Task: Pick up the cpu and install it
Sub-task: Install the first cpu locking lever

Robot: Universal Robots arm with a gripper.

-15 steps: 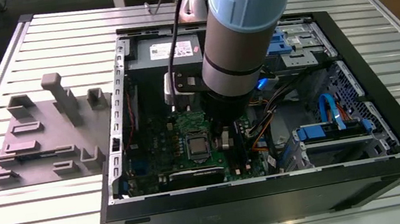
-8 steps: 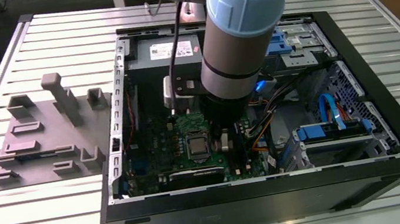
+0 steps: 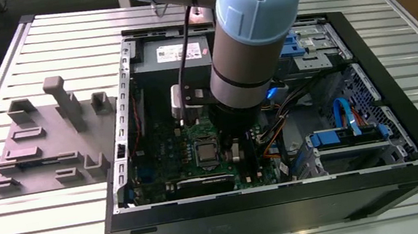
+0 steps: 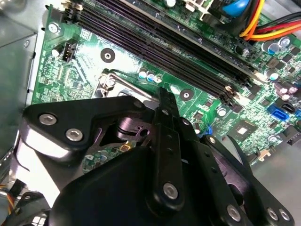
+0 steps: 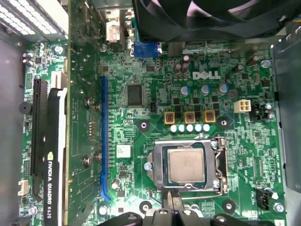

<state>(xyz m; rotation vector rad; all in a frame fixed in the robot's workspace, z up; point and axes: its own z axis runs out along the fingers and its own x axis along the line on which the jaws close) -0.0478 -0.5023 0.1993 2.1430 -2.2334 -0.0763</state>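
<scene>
The cpu (image 5: 186, 168), a small square chip with a pale metal top, lies flat inside the rectangular socket frame (image 5: 157, 169) on the green motherboard (image 5: 141, 70). In the exterior view the cpu (image 3: 207, 152) sits mid-board inside the open computer case (image 3: 288, 201), just to the exterior view's left of the arm's lower end. My gripper (image 5: 171, 198) hovers right at the socket frame's edge, shut with nothing in it. In the second wrist view the gripper (image 4: 162, 94) points at the corner of the socket, its black linkage covering most of the frame.
A grey fixture block (image 3: 47, 147) lies on the slatted table at the exterior view's left. Inside the case are a power supply (image 3: 170, 54), a graphics card (image 5: 49, 155), a fan (image 5: 211, 19), memory slots (image 4: 164, 42), blue drive brackets (image 3: 345, 137) and coloured cables (image 4: 256, 23).
</scene>
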